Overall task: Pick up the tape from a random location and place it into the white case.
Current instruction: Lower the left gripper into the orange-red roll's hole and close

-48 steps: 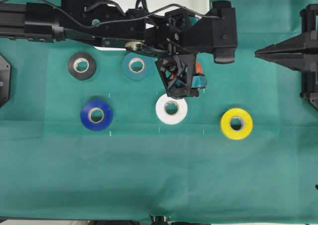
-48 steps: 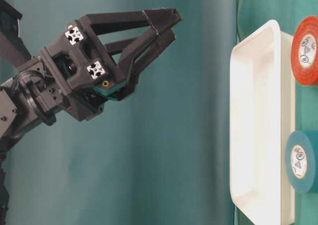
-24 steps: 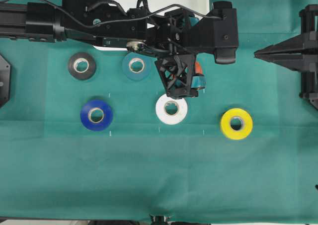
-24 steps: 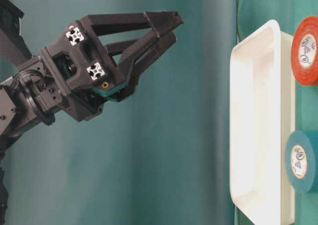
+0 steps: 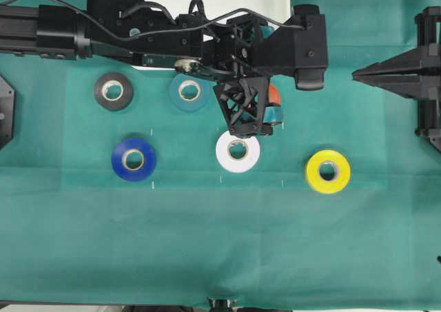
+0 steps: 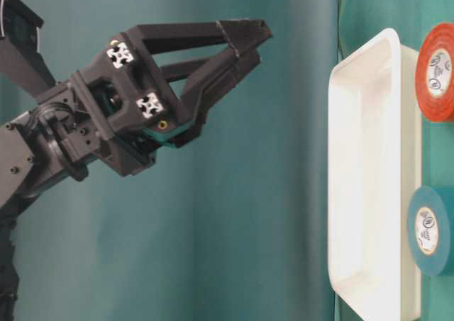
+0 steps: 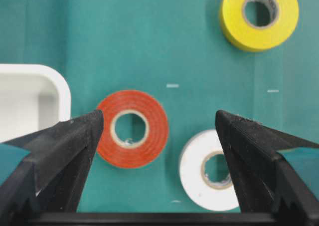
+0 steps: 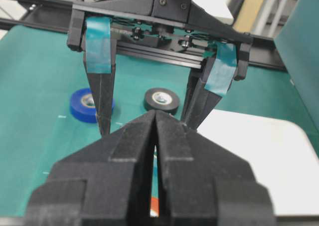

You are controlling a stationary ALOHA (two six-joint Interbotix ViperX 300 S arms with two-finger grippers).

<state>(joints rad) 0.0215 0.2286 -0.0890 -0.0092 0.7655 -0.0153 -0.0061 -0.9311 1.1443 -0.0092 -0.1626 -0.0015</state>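
The approach to the tape [image 7: 132,128] is in hand; nothing is gripped yet. The left hand [image 7: 157,131] is held wide open above the worktop [image 5: 220,243], and in its wrist view the orange-red roll is seen flat on the green cloth between the fingers, nearer the left finger [image 7: 65,151] than the right one. The white case [image 7: 30,99] lies just left of the roll, and a white roll [image 7: 212,171] lies just beside it on the right. From overhead the tape is mostly hidden under the hand, so its exact offset is perhaps best judged from the wrist view.

The right hand [image 8: 156,136] is kept closed and empty, well apart at the right edge.

Next, the left hand is to be lowered around the roll, centred so the white roll is not caught, then closed.

Against the earlier frames, the left hand is seen shifted slightly in the table-level view; the rolls are unmoved.
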